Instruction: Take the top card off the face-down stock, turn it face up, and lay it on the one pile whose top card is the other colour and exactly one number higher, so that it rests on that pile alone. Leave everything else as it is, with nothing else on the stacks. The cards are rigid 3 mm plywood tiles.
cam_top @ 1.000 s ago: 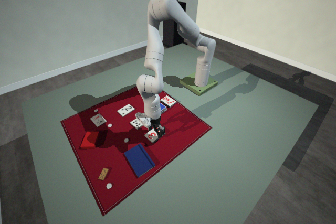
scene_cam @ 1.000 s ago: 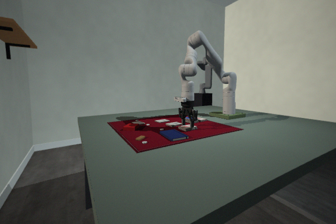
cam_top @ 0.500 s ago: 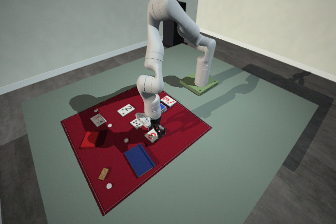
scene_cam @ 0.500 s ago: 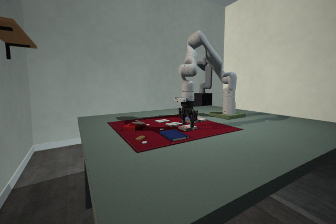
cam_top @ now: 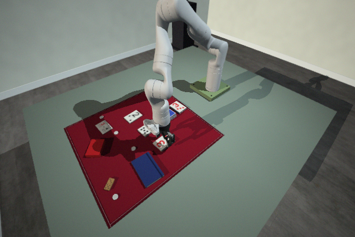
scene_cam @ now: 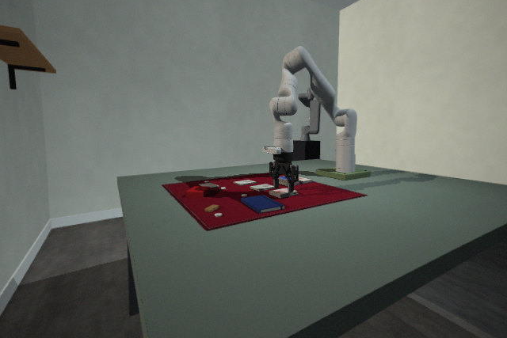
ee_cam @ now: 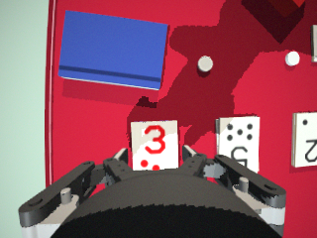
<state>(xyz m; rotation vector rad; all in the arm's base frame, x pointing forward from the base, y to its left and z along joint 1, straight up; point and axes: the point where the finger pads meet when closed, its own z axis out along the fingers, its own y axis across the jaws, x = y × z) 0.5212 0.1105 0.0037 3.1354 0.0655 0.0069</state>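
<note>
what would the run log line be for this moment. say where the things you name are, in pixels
hand (cam_top: 168, 139) (scene_cam: 285, 187) (ee_cam: 155, 154): open | position: around red 3 card (cam_top: 160, 144) (scene_cam: 282, 192) (ee_cam: 155, 149) | held: nothing | black 5 card (cam_top: 143, 130) (scene_cam: 261, 187) (ee_cam: 239, 139): beside, face up | notebook (cam_top: 147, 169) (scene_cam: 261, 203) (ee_cam: 114, 49): flat on mat (cam_top: 183, 154) (scene_cam: 327, 194) (ee_cam: 99, 129)

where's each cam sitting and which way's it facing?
Top: high off the mat's near side, looking down; whole arm, gripper.
Exterior: low beside the table, looking across; whole arm, gripper.
Wrist: above the gripper, looking down past the fingers; gripper only.
Top and exterior share the arm's base.
</note>
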